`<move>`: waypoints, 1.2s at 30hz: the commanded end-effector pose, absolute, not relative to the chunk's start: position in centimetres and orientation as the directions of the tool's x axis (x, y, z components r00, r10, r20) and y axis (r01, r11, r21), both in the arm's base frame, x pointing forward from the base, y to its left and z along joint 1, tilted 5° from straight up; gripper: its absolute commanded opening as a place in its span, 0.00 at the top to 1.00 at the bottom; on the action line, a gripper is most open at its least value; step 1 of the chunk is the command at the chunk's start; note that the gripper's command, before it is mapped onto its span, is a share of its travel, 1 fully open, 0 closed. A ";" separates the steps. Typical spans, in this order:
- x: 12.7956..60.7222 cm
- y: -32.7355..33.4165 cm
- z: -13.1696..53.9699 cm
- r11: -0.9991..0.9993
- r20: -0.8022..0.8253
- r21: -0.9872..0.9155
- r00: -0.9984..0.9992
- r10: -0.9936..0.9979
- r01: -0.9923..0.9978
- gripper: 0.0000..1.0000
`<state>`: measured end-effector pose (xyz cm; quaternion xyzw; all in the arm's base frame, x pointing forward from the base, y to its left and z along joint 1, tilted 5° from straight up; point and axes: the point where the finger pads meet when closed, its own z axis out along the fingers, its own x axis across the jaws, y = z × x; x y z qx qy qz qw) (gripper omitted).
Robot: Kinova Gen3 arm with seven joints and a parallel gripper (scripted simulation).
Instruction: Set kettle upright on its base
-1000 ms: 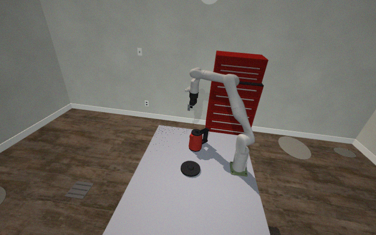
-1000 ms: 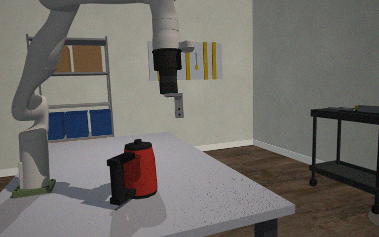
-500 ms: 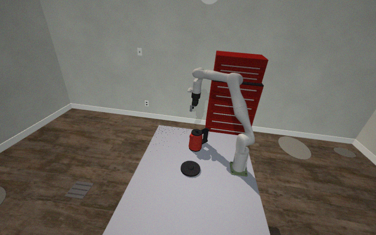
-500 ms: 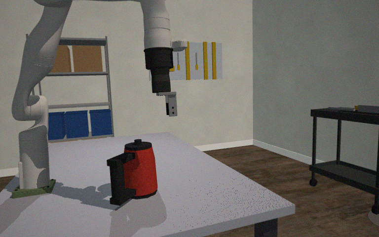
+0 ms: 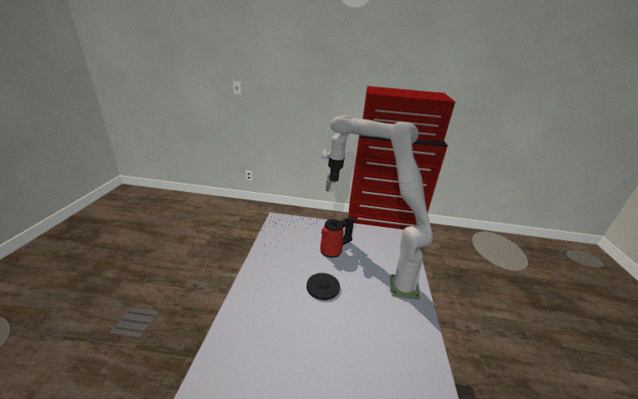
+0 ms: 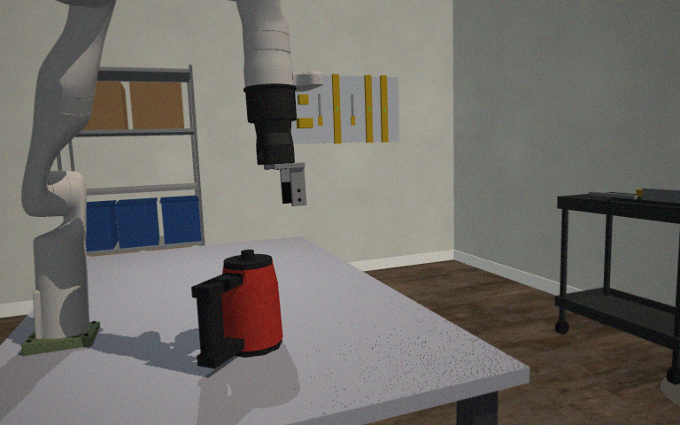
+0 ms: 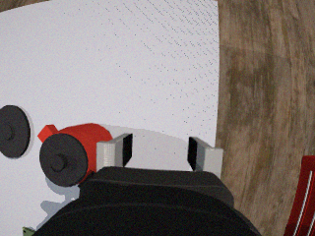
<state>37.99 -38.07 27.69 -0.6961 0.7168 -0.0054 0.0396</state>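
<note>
Red in body, with a black lid and a black block handle, the kettle (image 6: 253, 308) stood upright on the pale grey table top (image 6: 381, 340), near the table's far end and well apart from its base. The flat black round base (image 5: 323, 285) lay on the same surface nearer the middle of the table, with a small raised stud at its centre; nothing stood between kettle and base.

The white arm rose from a green base plate (image 5: 415, 296) at the table's edge and reached over the kettle. The two-finger gripper (image 6: 292, 186) hung pointing down, high above the kettle and slightly to one side of it, touching nothing. Its jaws stood fully wide with nothing between them; the wrist view showed both grey fingers spread, with bare table top in the gap and the kettle lid off to one side.

Surrounding items were as follows:
- a red drawer cabinet (image 5: 404, 100) against the wall behind the arm;
- a grey metal shelf rack (image 6: 193, 150) holding brown boxes and blue bins;
- a wall-mounted tool board (image 6: 390, 107) with yellow strips;
- a black wheeled cart (image 6: 609, 205) on the wooden floor, well apart from the table.

None of these stood on the table.
</note>
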 end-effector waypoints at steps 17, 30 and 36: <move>35.9 -35.8 28.3 -0.149 -0.043 -0.080 0.153 -0.987 -0.986 0.00; 34.4 -33.8 28.5 -0.284 -0.037 -0.088 0.288 -0.957 -0.955 0.00; 34.0 -33.3 28.5 -0.322 -0.035 -0.089 0.326 -0.945 -0.943 0.00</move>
